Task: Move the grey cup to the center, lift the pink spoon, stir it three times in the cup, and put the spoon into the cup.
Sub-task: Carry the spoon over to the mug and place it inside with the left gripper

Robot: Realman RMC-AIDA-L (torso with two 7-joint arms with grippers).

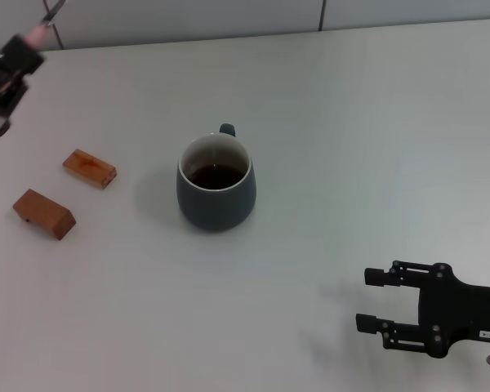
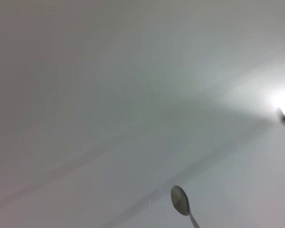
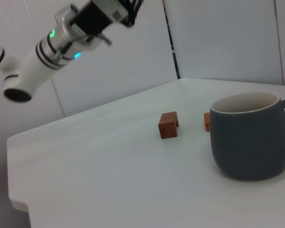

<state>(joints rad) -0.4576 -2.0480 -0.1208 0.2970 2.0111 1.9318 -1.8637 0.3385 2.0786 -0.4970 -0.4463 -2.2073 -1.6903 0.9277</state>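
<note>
- My right gripper (image 1: 374,300) sits nearest, low over the table (image 1: 351,122), its two black fingers spread wide with nothing between them, pointing toward the robot's left.
- One cup (image 1: 216,182) stands upright well beyond and to the left of those open jaws, dark liquid inside, its small handle on the far side.
- From my right wrist the cup (image 3: 249,137) fills the near side, cut off at the frame edge; its liquid is hidden behind the rim there.
- Two wooden blocks lie farther left of the cup, apart from each other: the nearer block (image 1: 43,213) and the farther block (image 1: 90,168). From my right wrist one shows whole and the second is mostly hidden behind the cup.
- My left gripper (image 1: 24,51) is raised at the far left, well apart from the cup, closed on the one spoon (image 1: 46,24).
- The spoon's long axis runs out from my left jaws, up and away, pink handle at the grip, metal end outward; that end is cut off at the top edge of the head view.
- From my left wrist only the spoon's metal bowl (image 2: 180,200) and a bit of neck show; the handle is out of frame.
</note>
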